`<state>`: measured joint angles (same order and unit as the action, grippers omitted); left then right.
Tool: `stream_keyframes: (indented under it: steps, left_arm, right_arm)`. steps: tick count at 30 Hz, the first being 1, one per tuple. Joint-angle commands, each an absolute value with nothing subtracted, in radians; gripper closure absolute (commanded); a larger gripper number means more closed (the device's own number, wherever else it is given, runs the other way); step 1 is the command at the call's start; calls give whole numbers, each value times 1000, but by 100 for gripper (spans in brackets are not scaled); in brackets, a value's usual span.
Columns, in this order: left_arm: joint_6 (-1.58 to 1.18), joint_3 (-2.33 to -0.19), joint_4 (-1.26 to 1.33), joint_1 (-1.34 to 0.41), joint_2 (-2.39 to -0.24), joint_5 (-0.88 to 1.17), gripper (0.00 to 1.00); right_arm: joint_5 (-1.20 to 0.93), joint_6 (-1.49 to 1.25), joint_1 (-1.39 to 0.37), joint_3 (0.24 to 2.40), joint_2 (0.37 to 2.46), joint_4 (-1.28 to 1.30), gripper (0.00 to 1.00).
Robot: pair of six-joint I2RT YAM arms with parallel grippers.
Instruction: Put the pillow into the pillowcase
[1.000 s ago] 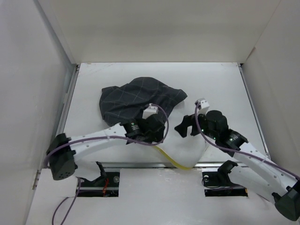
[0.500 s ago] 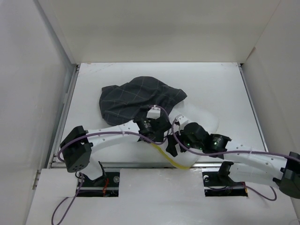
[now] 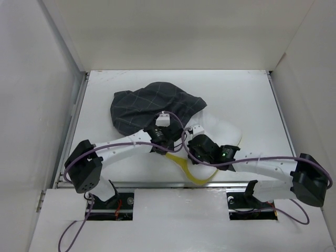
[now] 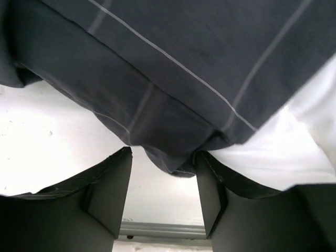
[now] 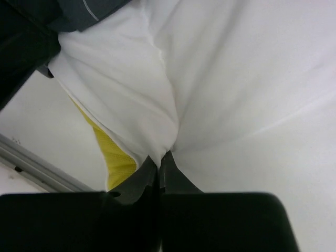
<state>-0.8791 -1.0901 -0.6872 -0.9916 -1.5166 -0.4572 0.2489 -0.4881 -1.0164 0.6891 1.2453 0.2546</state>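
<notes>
My right jaws are clenched on a fold of the pillow (image 5: 236, 79). My left jaws stand apart around the pillowcase (image 4: 184, 52) hem, not yet clamped. The pillow lies on the surface (image 3: 252, 94) with one corner under the case. If I push now, I think the hem can slip out and the opening can collapse.

Bare tabletop (image 3: 247, 86) runs along the top and right of the frame. The pillowcase (image 3: 152, 107) heap blocks the upper left-centre, the pillow (image 3: 223, 131) the middle. The left arm (image 3: 118, 149) and right arm (image 3: 262, 164) converge across the lower centre. Walls (image 3: 47, 79) close three sides.
</notes>
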Motion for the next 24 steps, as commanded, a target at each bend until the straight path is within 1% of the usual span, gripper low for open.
stream_keyframes:
  steps: [1,4,8,9,10,11,12,14,17,18,20,21,23,24]
  left_arm:
    - [-838,-1069,-667,-957,-1463,-500,53]
    - [-825,-1069,-657,-930,-1477,-500,56]
    - [-779,-1069,-621,-910,-1500,-477,56]
    - [-750,-1069,-602,-910,-1500,-457,58]
    - [-733,-1069,-553,-910,-1500,-436,63]
    - [-718,-1069,-531,-910,-1487,-408,73]
    - [-718,-1069,-519,-910,-1474,-408,100]
    - [-709,-1069,-518,-920,-1459,-399,100]
    - [-698,-1140,-566,-989,-1401,-399,100]
    - [-687,-1155,-566,-1006,-1381,-364,100]
    - [-664,-1181,-549,-1050,-1310,-302,100]
    - [-664,-1196,-549,-1063,-1289,-279,100]
    - [-652,-1216,-549,-1081,-1235,-227,100]
    - [-652,-1238,-573,-1097,-1223,-227,100]
  right_arm:
    - [368,-537,-1026,701,1224,331,100]
    - [342,-503,-1026,692,1166,309,100]
    - [313,-480,-1026,673,1091,279,100]
    - [313,-480,-1026,673,1091,279,100]
    - [322,-480,-1026,673,1091,279,100]
    - [336,-480,-1026,684,1091,279,100]
    - [348,-489,-1026,693,1103,279,100]
    - [382,-500,-1026,702,1117,249,100]
    - [446,-529,-1026,703,1144,85,100]
    - [474,-538,-1026,693,1156,-26,100]
    - [532,-551,-1026,675,1157,-168,100]
    - [573,-551,-1026,648,1146,-336,100]
    - [626,-551,-1026,634,1114,-476,100]
    - [712,-551,-1026,624,1103,-526,100]
